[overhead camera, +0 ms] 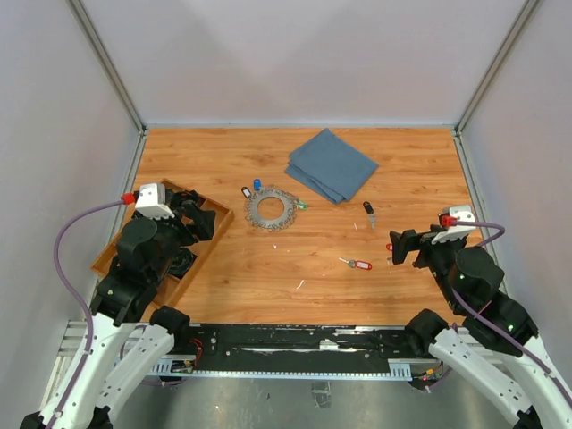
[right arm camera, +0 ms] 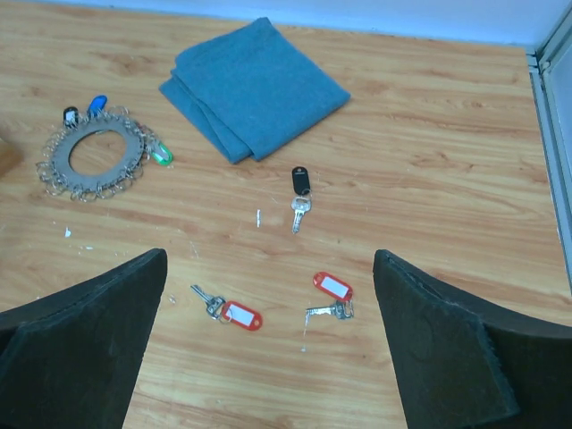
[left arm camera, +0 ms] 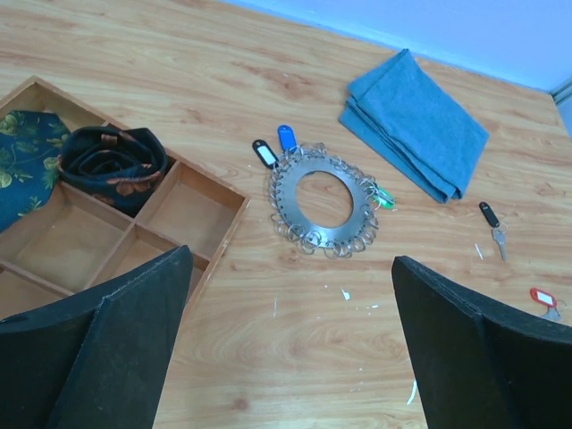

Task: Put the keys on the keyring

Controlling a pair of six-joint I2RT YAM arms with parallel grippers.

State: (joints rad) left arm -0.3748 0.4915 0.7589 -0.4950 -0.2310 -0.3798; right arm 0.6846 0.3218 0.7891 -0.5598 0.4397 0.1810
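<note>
Silvery and jagged, the keyring (overhead camera: pixel 271 210) lies on the wooden table (overhead camera: pixel 206 161), nearer the far edge than the near one. Three tagged keys (left arm camera: pixel 286 138) sit at its rim; whether they are threaded or only touching, I cannot tell. A black key (right arm camera: pixel 299 189) and two red keys (right arm camera: pixel 239 314) lie loose toward the right edge. The left gripper (left arm camera: pixel 290 357) and right gripper (right arm camera: pixel 268 357) hang empty, fingers spread wide. The right one is nearest, so it should probably come down low and pinch a red plastic head. The tag windows show no readable writing.

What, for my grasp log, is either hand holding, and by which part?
Nothing: the left hand and right hand are both open and empty.
</note>
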